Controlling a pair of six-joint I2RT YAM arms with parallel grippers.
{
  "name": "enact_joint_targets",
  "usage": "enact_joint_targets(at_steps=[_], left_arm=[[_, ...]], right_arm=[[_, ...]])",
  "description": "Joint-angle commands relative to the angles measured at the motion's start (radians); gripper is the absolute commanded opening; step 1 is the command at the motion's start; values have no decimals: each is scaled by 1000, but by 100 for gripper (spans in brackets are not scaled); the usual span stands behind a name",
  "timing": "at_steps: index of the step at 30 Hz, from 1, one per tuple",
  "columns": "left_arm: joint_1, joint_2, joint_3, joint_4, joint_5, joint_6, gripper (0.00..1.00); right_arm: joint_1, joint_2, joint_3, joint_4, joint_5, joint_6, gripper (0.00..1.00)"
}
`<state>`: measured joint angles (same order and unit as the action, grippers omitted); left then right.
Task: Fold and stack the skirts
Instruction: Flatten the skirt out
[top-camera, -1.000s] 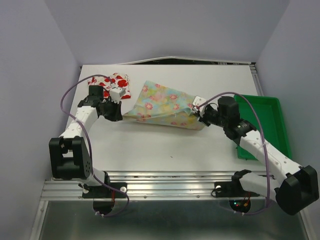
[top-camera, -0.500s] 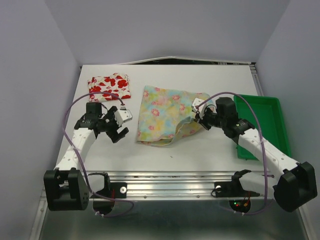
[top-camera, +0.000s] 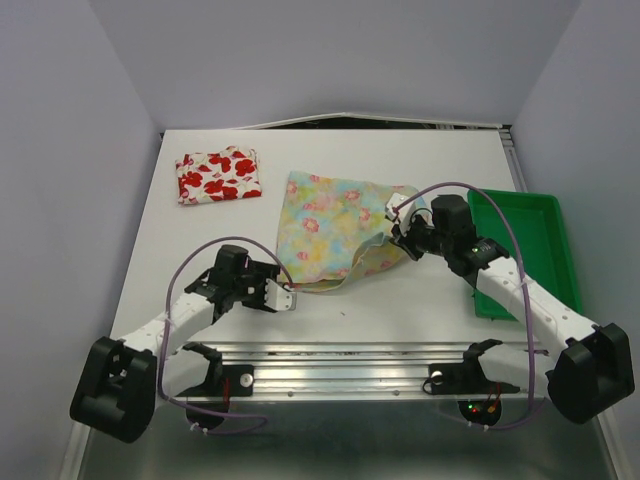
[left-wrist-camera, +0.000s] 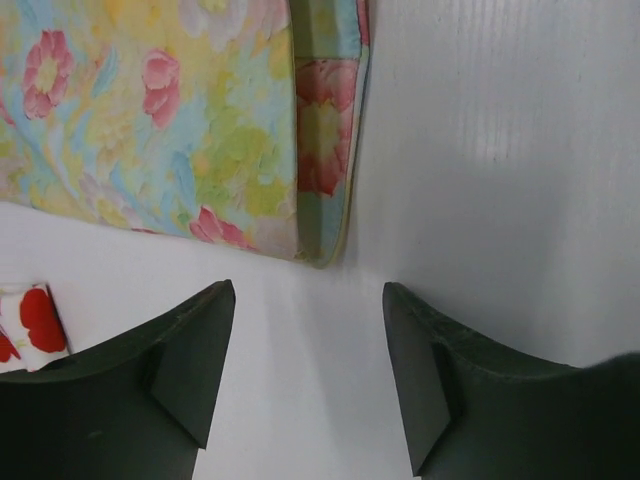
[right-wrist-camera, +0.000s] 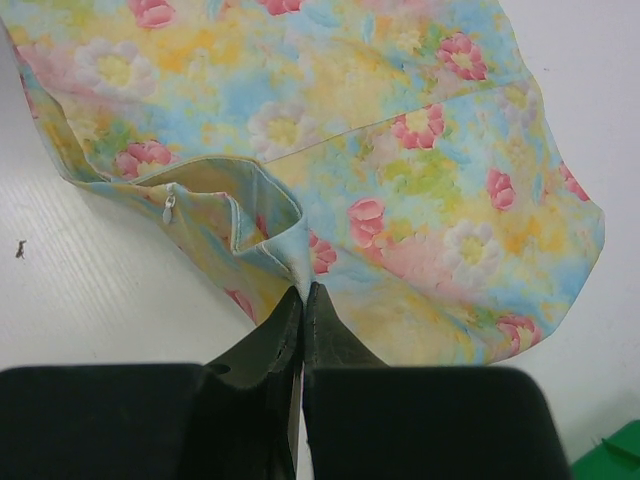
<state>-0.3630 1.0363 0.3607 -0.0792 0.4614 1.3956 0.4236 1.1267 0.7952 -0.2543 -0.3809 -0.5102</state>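
Observation:
The pale yellow floral skirt (top-camera: 325, 235) lies loosely folded in the middle of the table. My right gripper (top-camera: 393, 222) is shut on a pinch of that skirt's edge (right-wrist-camera: 300, 275) at its right side. My left gripper (top-camera: 284, 296) is open just off the skirt's near left corner (left-wrist-camera: 320, 250), with only bare table between its fingers (left-wrist-camera: 200, 350). The white skirt with red flowers (top-camera: 218, 175) lies folded at the far left, away from both grippers; a corner of it shows in the left wrist view (left-wrist-camera: 30, 320).
A green plastic tray (top-camera: 540, 240) sits at the right edge of the table, under the right arm. Purple cables loop over both arms. A metal rail (top-camera: 340, 365) runs along the near edge.
My left gripper let go near the red-flowered skirt, opened and swung down to the floral skirt's near left corner. The floral skirt went from stretched out to folded over. The right gripper kept its grip.

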Motion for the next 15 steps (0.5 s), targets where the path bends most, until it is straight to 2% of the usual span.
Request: enact_joint_targets(at_steps=[1, 5, 10, 13, 14, 15], left_arm=[[-43, 31, -23, 173, -33, 86, 68], [-85, 42, -63, 280, -53, 77, 62], [-116, 88, -69, 300, -53, 88, 49], [-125, 94, -62, 317, -61, 54, 32], [-125, 91, -34, 318, -73, 24, 20], [-122, 87, -8, 294, -84, -57, 14]], right_arm=[[-6, -8, 12, 16, 22, 24, 1], [-6, -5, 16, 15, 27, 21, 1], [-6, -1, 18, 16, 45, 22, 1], [-6, 1, 30, 21, 69, 38, 1], [-6, 1, 35, 23, 85, 47, 1], [-6, -2, 51, 23, 115, 52, 1]])
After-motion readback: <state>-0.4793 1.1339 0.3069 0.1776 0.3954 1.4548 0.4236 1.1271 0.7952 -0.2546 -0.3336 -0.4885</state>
